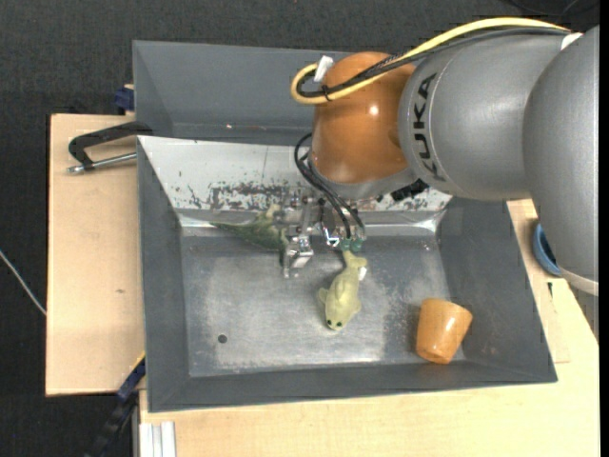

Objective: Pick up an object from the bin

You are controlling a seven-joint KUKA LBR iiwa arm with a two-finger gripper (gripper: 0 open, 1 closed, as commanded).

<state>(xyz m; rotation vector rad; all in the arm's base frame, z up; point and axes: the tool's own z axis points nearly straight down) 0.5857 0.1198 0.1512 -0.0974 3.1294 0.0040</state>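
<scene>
Reaching in from the right, one grey arm (495, 112) takes up the upper right of the view, with one rounded, glossy orange cover (357, 122) at its wrist and one yellow cable (457, 36) looped over that. One bin (162, 284) lies below it: grey metal, sloped walls, a flat, scuffed floor.

Three loose things are counted on the floor. One orange cup (442, 329), smooth and tapered, lies on its side near the front right corner, well apart from the others. One pale toy (341, 295), yellow-green and shaped like a small animal, lies near the middle. Its long axis runs almost back to front, leaning slightly left toward the front, with the thicker end pointing at the front wall and the thin end at the back. One green toy (249, 228), darker and slender, lies along the foot of the back wall, its long axis roughly left to right.

One gripper (303, 248), bare metal, is low at the back of the floor. It sits between the two toys, just beside the pale toy's thin end. Whether it is wide, narrow or holding anything cannot be told.

One small dark spot (222, 339) marks the floor at front left.
</scene>
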